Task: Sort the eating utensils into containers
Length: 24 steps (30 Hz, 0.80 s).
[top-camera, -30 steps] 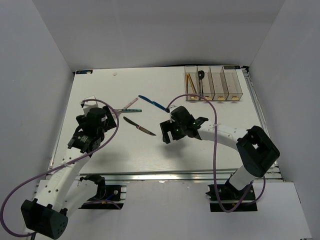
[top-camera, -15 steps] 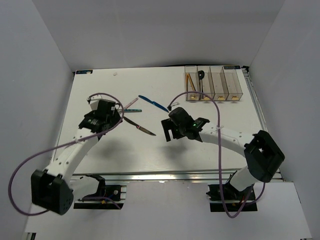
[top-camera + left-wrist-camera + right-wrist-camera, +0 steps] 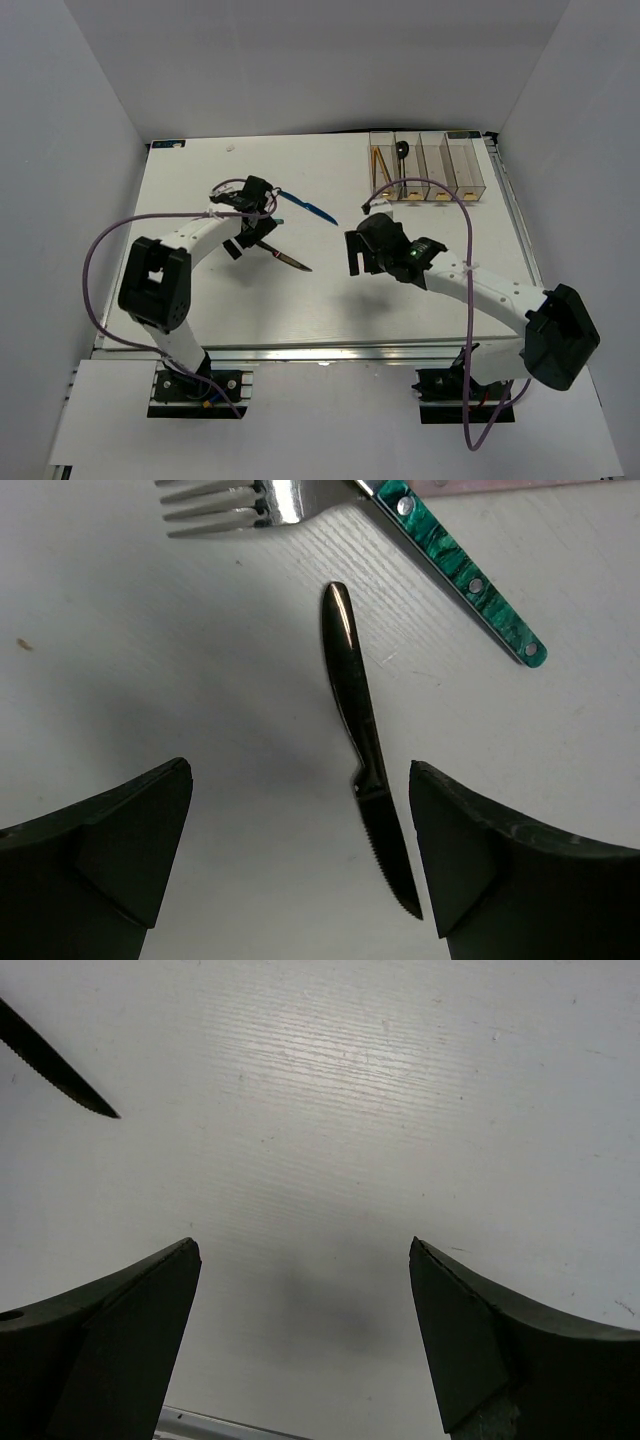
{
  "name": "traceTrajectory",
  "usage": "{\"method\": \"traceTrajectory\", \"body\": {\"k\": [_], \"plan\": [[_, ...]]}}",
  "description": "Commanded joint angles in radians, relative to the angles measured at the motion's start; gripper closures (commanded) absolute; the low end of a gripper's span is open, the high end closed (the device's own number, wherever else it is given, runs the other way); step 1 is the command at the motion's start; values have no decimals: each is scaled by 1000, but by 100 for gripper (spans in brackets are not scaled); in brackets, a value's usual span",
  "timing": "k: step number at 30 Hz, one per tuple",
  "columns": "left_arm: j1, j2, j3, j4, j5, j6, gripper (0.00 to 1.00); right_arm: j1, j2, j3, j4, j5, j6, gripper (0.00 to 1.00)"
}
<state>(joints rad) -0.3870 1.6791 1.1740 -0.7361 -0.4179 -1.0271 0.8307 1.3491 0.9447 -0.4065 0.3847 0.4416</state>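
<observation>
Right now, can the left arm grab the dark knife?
Probably yes. The left gripper hangs right above the dark knife with its jaws open. The knife lies bare between them, and the green-handled fork lies clear of it.

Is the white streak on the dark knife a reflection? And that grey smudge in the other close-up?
Left wrist view: glare on the glossy handle of the dark knife. Right wrist view: a soft shadow on the table, under the open right tool.
</observation>
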Motion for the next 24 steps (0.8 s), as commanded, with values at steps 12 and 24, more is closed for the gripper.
{"method": "traceTrajectory", "body": {"k": [12, 24], "plan": [[-3, 304, 225, -126, 87, -143, 11, -13, -119, -129, 51, 5, -17, 11], [17, 330, 171, -106, 102, -169, 36, -13, -197, -172, 66, -33, -4, 11]]}}
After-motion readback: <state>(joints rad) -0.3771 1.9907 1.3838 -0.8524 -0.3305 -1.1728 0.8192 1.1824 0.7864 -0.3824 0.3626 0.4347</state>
